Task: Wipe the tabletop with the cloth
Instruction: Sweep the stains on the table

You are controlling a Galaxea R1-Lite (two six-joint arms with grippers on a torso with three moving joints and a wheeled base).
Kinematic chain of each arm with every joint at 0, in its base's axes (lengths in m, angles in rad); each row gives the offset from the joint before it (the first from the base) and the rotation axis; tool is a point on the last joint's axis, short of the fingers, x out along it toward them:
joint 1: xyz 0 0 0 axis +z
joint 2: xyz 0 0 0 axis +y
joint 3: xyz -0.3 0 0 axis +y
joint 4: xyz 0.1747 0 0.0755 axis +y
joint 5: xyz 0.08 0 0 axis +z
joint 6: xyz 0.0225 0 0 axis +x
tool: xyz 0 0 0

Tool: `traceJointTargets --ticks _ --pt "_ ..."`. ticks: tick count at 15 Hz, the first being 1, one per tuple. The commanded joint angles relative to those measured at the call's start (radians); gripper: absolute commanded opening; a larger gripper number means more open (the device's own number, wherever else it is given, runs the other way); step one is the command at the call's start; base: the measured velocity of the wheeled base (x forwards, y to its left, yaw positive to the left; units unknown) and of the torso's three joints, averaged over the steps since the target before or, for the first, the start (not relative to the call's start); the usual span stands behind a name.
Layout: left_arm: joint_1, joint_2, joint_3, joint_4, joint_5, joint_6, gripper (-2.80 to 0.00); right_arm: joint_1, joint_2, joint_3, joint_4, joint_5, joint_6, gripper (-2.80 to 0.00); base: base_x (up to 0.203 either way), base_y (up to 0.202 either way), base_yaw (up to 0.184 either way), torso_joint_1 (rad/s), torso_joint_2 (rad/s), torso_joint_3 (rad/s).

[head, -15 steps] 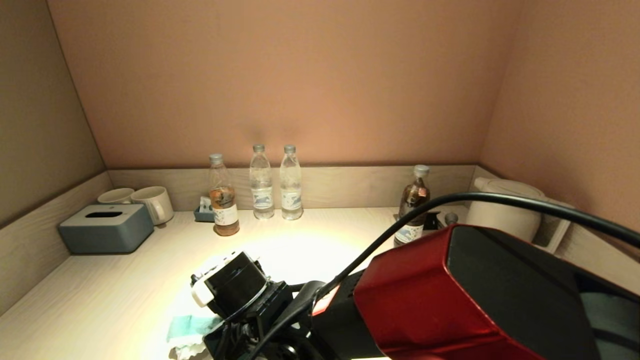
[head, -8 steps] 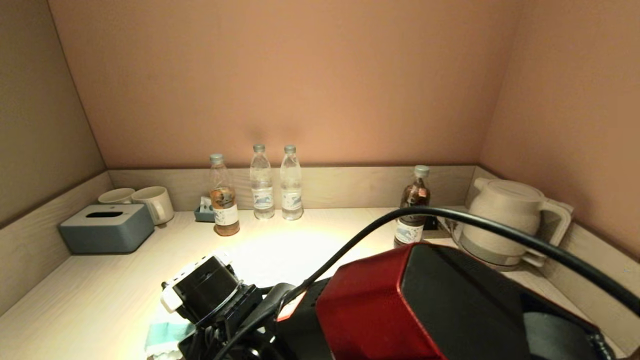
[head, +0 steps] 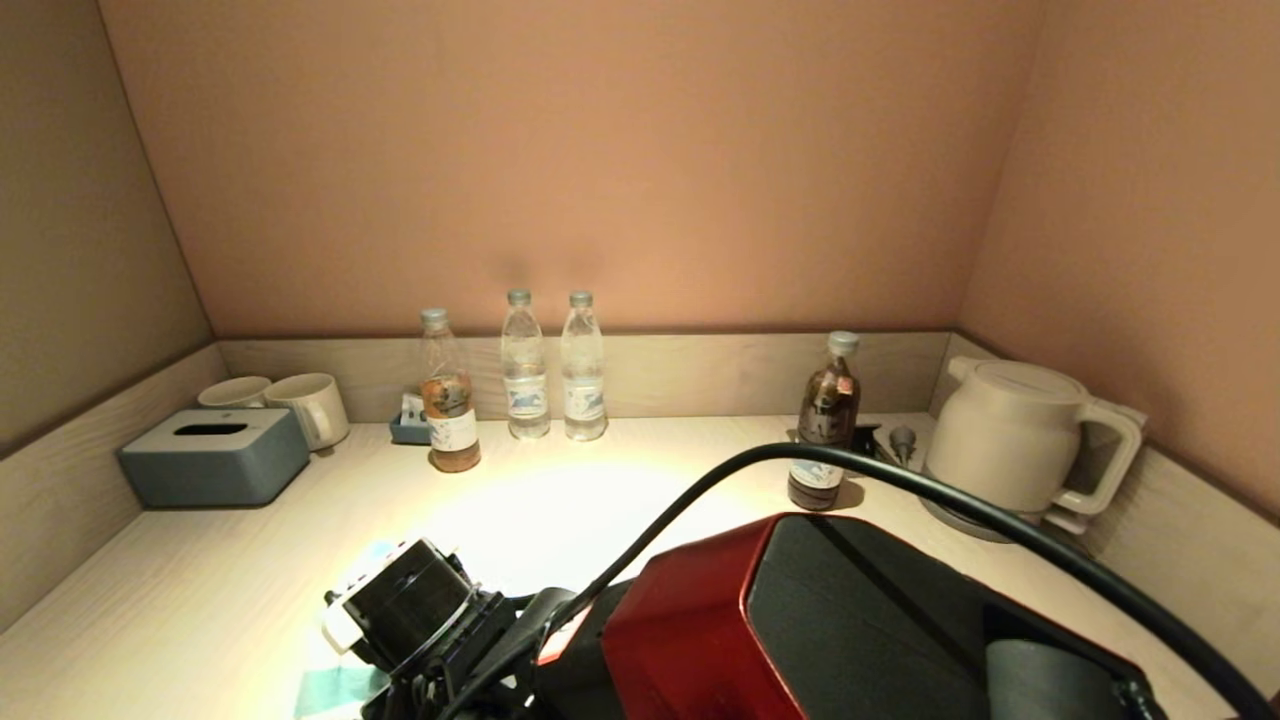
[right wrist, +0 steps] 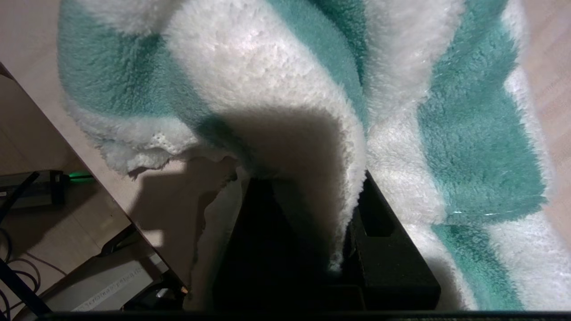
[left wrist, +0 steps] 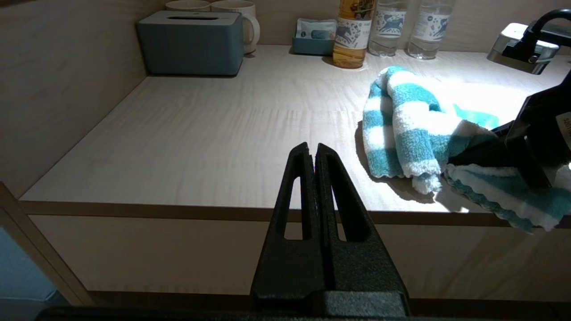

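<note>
The teal-and-white striped cloth (left wrist: 401,125) lies bunched on the pale wood-grain tabletop (left wrist: 200,133) near its front edge, with part hanging over the edge. My right gripper (right wrist: 312,178) is shut on the cloth (right wrist: 468,133), whose folds cover its fingers. In the head view only a teal corner of the cloth (head: 335,690) shows beside the right wrist, at the front left of the tabletop (head: 200,580). My left gripper (left wrist: 312,147) is shut and empty. It is parked above and in front of the table's front edge, left of the cloth.
A grey-blue tissue box (head: 212,456) and two mugs (head: 310,405) stand at the back left. An amber bottle (head: 448,405), two water bottles (head: 525,365) and a small tray (head: 408,428) line the back. A dark bottle (head: 825,420) and a kettle (head: 1020,435) stand back right.
My right arm has moved down with the cloth. The kettle, partly hidden by the arm before, now shows fully.
</note>
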Motion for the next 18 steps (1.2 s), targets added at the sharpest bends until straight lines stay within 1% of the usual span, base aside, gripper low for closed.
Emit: traceJointTargets --ticks 1,4,6,7,8,10,11,13,15,17,18 --pt "0.000 0.002 0.000 0.000 0.000 -0.001 -2.80 -0.031 -0.022 0.077 0.009 -0.034 0.011 -2.80 0.000 0.000 0.000 0.000 0.00 0.000" --pt "0.000 0.002 0.000 0.000 0.000 -0.001 -2.80 -0.120 -0.110 0.182 -0.005 -0.057 0.034 -2.80 0.000 0.000 0.000 0.000 0.00 0.000" --pt "0.000 0.002 0.000 0.000 0.000 -0.001 -2.80 -0.169 -0.144 0.220 -0.020 -0.058 0.034 -2.80 0.000 0.000 0.000 0.000 0.00 0.000" --pt "0.000 0.002 0.000 0.000 0.000 -0.001 -2.80 -0.217 -0.176 0.250 -0.024 -0.057 0.035 -2.80 0.000 0.000 0.000 0.000 0.00 0.000" --pt "0.000 0.002 0.000 0.000 0.000 -0.001 -2.80 -0.232 -0.188 0.265 -0.027 -0.055 0.036 -2.80 0.000 0.000 0.000 0.000 0.00 0.000" --pt "0.000 0.002 0.000 0.000 0.000 -0.001 -2.80 -0.319 -0.246 0.331 -0.029 -0.048 0.043 -2.80 0.000 0.000 0.000 0.000 0.00 0.000" --pt "0.000 0.002 0.000 0.000 0.000 -0.001 -2.80 -0.343 -0.264 0.355 -0.035 -0.045 0.047 -2.80 0.000 0.000 0.000 0.000 0.00 0.000" --pt "0.000 0.002 0.000 0.000 0.000 -0.001 -2.80 -0.410 -0.281 0.405 -0.112 -0.045 0.048 -2.80 0.000 0.000 0.000 0.000 0.00 0.000" --pt "0.000 0.002 0.000 0.000 0.000 -0.001 -2.80 -0.420 -0.284 0.412 -0.121 -0.045 0.047 -2.80 0.000 0.000 0.000 0.000 0.00 0.000" --pt "0.000 0.002 0.000 0.000 0.000 -0.001 -2.80 -0.519 -0.288 0.440 -0.141 -0.045 0.046 -2.80 0.000 0.000 0.000 0.000 0.00 0.000" --pt "0.000 0.002 0.000 0.000 0.000 -0.001 -2.80 -0.542 -0.287 0.450 -0.148 -0.044 0.046 -2.80 0.000 0.000 0.000 0.000 0.00 0.000"
